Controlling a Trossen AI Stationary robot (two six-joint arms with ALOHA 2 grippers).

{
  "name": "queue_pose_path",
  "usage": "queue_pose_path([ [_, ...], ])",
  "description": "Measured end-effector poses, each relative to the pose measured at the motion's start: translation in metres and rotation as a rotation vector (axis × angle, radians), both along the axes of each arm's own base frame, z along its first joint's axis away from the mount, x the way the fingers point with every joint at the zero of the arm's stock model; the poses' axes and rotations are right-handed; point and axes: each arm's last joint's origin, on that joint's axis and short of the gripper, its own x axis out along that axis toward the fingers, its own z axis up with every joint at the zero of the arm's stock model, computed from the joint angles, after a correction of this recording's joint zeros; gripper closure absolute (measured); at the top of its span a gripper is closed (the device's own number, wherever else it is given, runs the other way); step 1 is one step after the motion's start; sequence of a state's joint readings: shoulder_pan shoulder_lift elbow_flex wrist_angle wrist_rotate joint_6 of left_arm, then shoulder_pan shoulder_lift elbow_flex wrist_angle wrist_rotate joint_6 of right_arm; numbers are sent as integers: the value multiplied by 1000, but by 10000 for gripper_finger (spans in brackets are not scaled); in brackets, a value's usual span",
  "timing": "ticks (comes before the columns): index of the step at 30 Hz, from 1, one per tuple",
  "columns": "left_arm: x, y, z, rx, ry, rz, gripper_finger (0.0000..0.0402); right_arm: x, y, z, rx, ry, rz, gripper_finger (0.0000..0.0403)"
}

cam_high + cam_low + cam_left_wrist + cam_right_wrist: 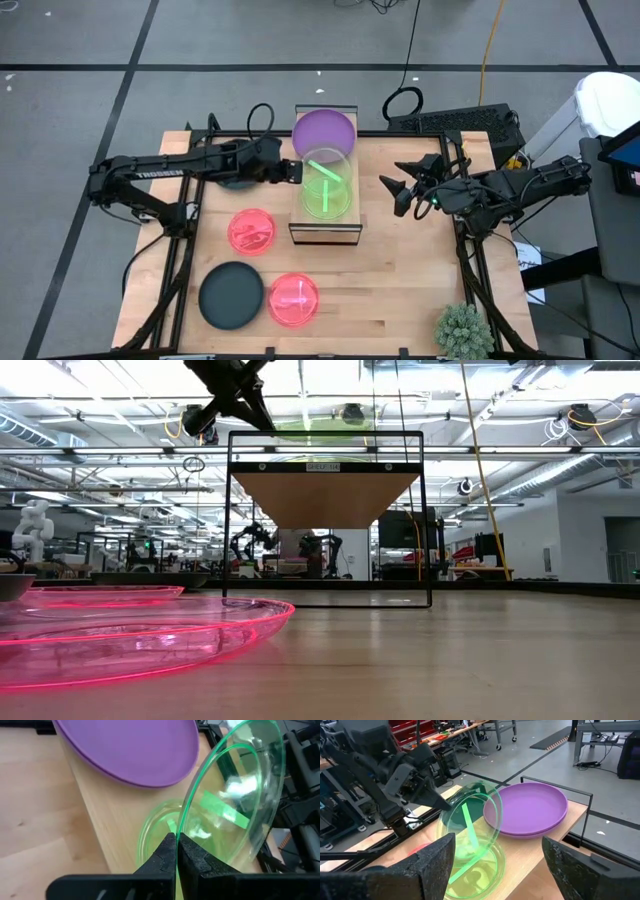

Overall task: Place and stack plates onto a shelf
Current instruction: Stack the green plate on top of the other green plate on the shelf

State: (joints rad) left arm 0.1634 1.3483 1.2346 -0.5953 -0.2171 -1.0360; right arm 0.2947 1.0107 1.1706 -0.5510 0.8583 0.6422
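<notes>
The shelf stands mid-table, its wood top carrying a purple plate at the far end and a translucent green plate lying flat. My left gripper is at the shelf's left edge, shut on a second green plate that is tilted over the flat one. My right gripper hovers open to the right of the shelf, touching nothing. Two pink-red plates and a dark plate rest flat on the table near the front-left. My left gripper pinches the tilted green plate's rim between its two fingers, slanting down from the table's left. The plate is held at a slant, its hollow side facing right, above the flat green plate; whether its lower edge touches that plate, I cannot tell.
A small green plant sits at the table's near right corner. Another dark plate lies under the left arm. Bare wood shows between the shelf and the right arm and along the near edge right of the pink plates.
</notes>
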Motion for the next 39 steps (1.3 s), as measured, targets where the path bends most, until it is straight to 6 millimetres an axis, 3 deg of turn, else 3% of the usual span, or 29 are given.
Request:
queue_pose_path([
  [23, 14, -16, -16, -59, 45, -28, 399, 0, 0, 0, -2, 0, -2, 126],
  [39, 16, -16, -23, -83, 84, -1, 397, -1, 0, -2, -10, 23, -4, 126],
])
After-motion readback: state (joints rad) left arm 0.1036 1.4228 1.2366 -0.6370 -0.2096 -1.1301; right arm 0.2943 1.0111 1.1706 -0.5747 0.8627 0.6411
